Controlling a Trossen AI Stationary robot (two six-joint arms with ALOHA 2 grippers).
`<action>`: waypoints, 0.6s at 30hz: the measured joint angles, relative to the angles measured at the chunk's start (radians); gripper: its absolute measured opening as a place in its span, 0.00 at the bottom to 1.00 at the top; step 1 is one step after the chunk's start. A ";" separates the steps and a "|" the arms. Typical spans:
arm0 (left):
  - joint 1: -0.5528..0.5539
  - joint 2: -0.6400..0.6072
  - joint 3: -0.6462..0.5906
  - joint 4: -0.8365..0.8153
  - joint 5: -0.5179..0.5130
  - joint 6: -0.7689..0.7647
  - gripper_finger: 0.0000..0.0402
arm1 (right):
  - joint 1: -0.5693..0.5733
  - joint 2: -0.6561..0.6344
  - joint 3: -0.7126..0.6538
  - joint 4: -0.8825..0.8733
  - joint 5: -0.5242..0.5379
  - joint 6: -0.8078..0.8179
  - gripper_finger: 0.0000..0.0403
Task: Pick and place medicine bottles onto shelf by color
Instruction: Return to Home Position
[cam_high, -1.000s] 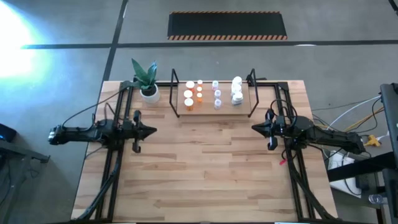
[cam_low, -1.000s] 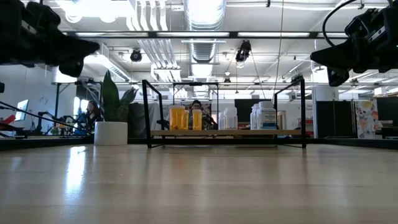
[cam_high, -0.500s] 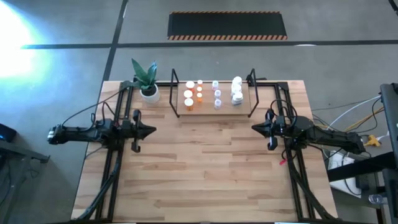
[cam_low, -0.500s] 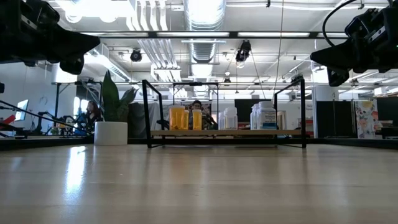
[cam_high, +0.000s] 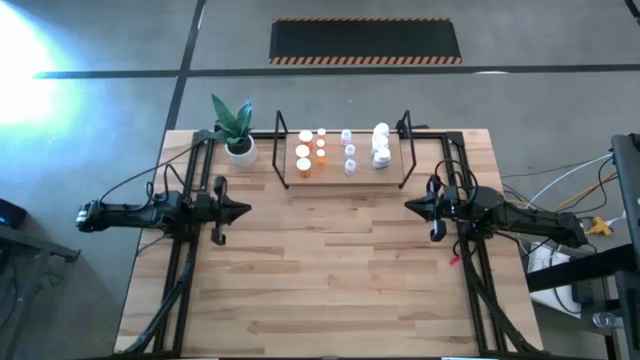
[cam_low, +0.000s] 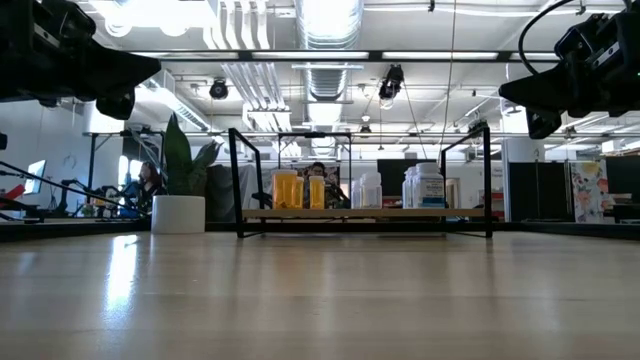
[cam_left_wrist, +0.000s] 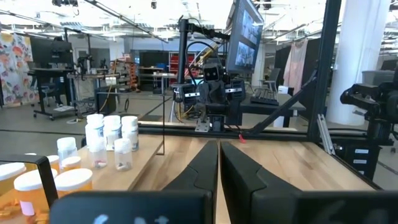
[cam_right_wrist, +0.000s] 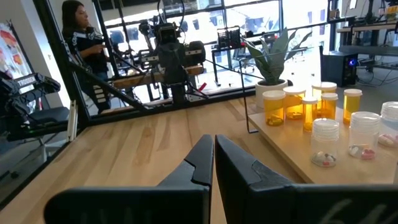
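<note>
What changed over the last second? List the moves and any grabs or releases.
The left gripper rose a little over the table's left side in the first half-second, going by the low view, then held. It is shut and empty; nothing was gripped or released. The right gripper, also shut, stayed over the right side. The medicine bottles, shelf and plant pot did not move.

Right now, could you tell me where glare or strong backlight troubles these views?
High view: a white glare patch washes the floor at the upper left, off the table; the shelf is evenly lit. Low view: bright ceiling lights shine toward the camera, and a sheen streaks the table before the plant pot.
</note>
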 joint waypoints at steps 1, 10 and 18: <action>0.000 0.000 0.000 0.000 0.000 0.000 0.00 | 0.000 0.000 0.000 0.000 0.000 0.000 0.02; 0.000 0.000 0.000 0.000 0.000 0.000 0.00 | 0.000 0.000 0.000 -0.001 0.000 0.001 0.02; 0.000 0.000 0.000 0.000 0.000 0.000 0.00 | 0.048 -0.022 0.000 -0.006 0.002 -0.094 0.02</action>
